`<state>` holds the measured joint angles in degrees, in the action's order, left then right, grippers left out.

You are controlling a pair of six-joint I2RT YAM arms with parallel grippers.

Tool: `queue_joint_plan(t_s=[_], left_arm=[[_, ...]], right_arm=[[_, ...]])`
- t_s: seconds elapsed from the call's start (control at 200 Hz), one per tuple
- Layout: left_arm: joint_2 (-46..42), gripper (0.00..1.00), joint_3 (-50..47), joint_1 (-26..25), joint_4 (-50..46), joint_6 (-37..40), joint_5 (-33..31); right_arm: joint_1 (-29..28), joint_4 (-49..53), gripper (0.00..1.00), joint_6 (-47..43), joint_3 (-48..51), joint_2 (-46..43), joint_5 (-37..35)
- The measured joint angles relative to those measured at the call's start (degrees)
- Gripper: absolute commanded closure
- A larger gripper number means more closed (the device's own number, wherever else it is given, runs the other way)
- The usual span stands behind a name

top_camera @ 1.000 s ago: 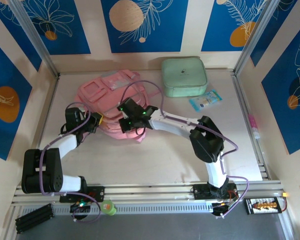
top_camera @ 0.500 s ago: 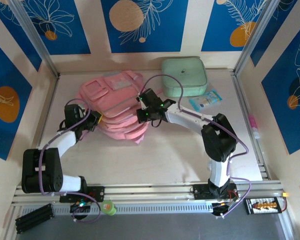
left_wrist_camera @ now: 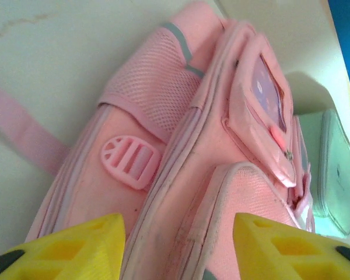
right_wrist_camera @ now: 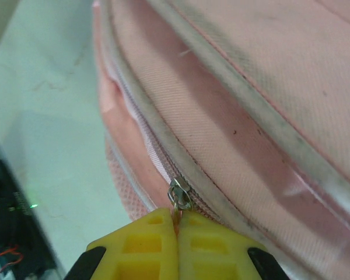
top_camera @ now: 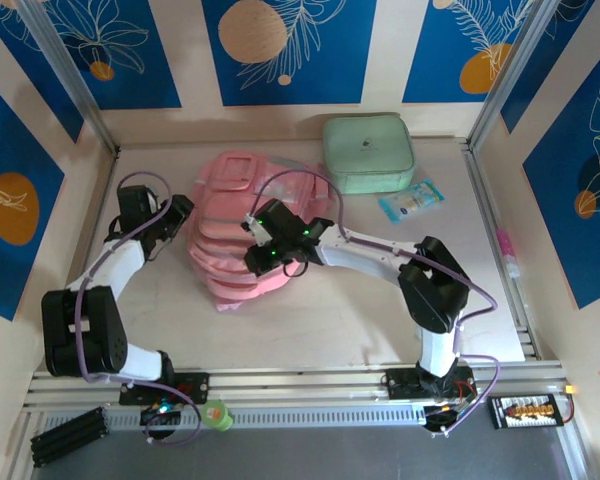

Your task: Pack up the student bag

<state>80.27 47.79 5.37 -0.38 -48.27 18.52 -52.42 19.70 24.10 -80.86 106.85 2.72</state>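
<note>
The table (top_camera: pixel 310 320) carries the student bag (top_camera: pixel 225 215) on its back, left of centre toward the far edge, and a mint-green case (top_camera: pixel 368 152) at that edge. The left gripper (left_wrist_camera: pixel 178 233) stands spread beside the bag, gripping nothing. The right gripper (right_wrist_camera: pixel 177 224) pinches the zipper pull (right_wrist_camera: pixel 179 195). This looks like the zipper step, and the next move calls for a steady pull along the track.

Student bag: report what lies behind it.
A mint-green zip case lies behind the student bag, offset to the right. From the left wrist view, the bag hides part of it.
</note>
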Motion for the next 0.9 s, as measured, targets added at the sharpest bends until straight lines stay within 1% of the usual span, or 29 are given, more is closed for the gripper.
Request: queue_joint_plan(t_s=[0.12, 0.27, 0.5, 0.59, 0.775, 0.9], left_arm=[[-4.2, 0.46, -1.1, 0.0, -2.3, -0.1, -1.9], [-10.4, 0.48, -5.4, -0.2, -4.0, -3.8, 0.2], [-16.1, 0.50, -8.5, -3.1, -8.0, -7.9, 0.2], [-16.9, 0.50, -9.3, -4.8, -8.7, -10.0, -0.7], [-16.8, 0.56, -9.4, -10.2, -10.1, -14.5, -4.1], [-15.6, 0.60, -9.4, -12.5, -10.9, -17.7, -6.8]], right_arm=[[-0.4, -0.4, 1.00, 0.5, -5.5, 4.2, 2.1], [-0.4, -0.4, 1.00, 1.8, -10.7, 8.5, 3.3], [-0.5, -0.4, 1.00, 3.6, -13.6, 10.7, 3.1], [-0.4, -0.4, 1.00, 4.3, -13.7, 10.9, 3.1], [-0.4, -0.4, 1.00, 4.5, -13.8, 10.9, 3.3], [-0.4, -0.4, 1.00, 4.5, -13.8, 10.9, 3.3]])
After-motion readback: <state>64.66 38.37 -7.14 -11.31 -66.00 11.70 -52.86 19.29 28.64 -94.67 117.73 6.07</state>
